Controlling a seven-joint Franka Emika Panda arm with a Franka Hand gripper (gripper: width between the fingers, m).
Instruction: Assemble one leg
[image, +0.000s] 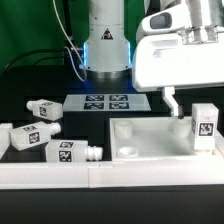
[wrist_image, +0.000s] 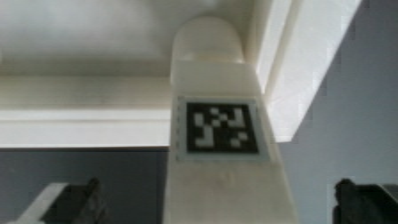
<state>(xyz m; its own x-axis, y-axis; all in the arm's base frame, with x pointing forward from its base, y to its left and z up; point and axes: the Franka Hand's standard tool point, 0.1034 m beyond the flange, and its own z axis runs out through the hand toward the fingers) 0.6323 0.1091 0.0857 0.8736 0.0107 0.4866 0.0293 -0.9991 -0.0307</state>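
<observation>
At the exterior view's left, four spare legs (image: 38, 128) lie loose on the desk (image: 30, 90). Rightward, we judge the leg (image: 204, 127) seated upright at the top's (image: 150, 142) corner; our hand (image: 176, 108) hovers spread, gripping nothing.

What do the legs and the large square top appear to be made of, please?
The leg under the gripper looks like matte white plastic, possibly 3D-printed: smooth, uniform, with a flat black-and-white tag. The square top shows the same opaque white, softly shaded finish with moulded round corner holes. Neither shows grain or metallic shine, though the blur leaves it open.
</observation>
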